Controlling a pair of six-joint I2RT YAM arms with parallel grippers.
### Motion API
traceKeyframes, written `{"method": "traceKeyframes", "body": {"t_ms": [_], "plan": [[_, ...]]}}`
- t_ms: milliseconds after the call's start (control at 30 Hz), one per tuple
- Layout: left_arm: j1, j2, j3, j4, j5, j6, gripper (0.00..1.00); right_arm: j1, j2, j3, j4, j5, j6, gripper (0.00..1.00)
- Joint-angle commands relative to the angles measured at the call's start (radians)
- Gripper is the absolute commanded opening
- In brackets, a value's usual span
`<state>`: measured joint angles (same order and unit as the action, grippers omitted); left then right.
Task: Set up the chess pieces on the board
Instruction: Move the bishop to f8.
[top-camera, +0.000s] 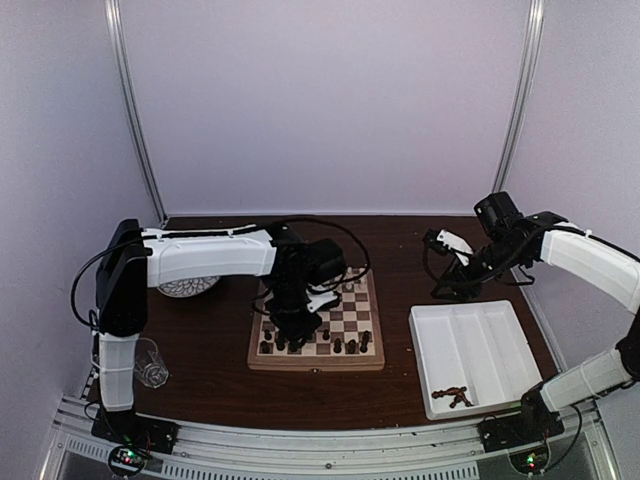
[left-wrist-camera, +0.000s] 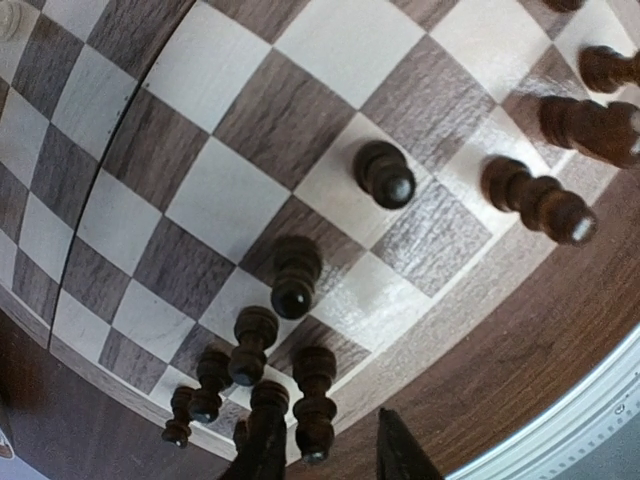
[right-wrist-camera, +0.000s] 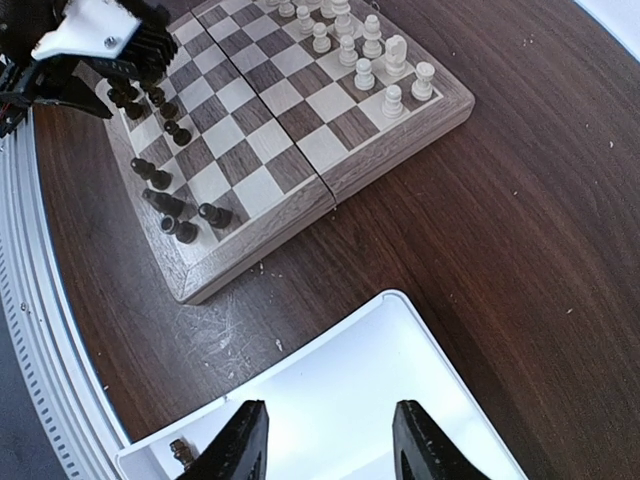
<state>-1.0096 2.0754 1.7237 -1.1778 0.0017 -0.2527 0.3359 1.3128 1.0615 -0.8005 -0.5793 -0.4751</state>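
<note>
L gripper (left-wrist-camera: 325, 455): I've got it low over near-left corner of the board (top-camera: 316, 362); fingers part open, nothing between them that I can see. A dark piece (left-wrist-camera: 314, 400) stands just ahead of the tips.
Step in hand: looks like a release. I'd lift straight up, no sideways drift, since neighbours crowd close and tip easily.
Board: centre of table. Dark pieces (top-camera: 318, 341) along near rows, white pieces (right-wrist-camera: 372, 55) at far side.
Tray (top-camera: 497, 372): right of board, a few dark pieces (top-camera: 452, 395) left in near corner.
R gripper (right-wrist-camera: 325, 440): part open, empty, hovering over tray's edge. I'd hold it there till L clears.
</note>
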Motion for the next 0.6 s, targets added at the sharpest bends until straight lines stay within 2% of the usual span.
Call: {"method": "traceKeyframes", "body": {"t_ms": [0, 133, 333, 567], "plan": [[0.004, -0.106, 0.047, -0.010, 0.059, 0.002, 0.37, -0.027, -0.032, 0.044, -0.099, 0.018, -0.069, 0.46], [0.004, -0.146, 0.089, -0.034, 0.036, 0.011, 0.41, -0.047, -0.078, 0.022, -0.218, 0.056, -0.204, 0.46], [0.004, -0.187, 0.093, 0.033, 0.014, 0.002, 0.41, -0.029, -0.193, -0.157, -0.348, 0.137, -0.476, 0.45], [0.004, -0.200, 0.085, 0.100, -0.036, -0.019, 0.41, 0.127, -0.216, -0.321, -0.335, 0.269, -0.514, 0.45]]}}
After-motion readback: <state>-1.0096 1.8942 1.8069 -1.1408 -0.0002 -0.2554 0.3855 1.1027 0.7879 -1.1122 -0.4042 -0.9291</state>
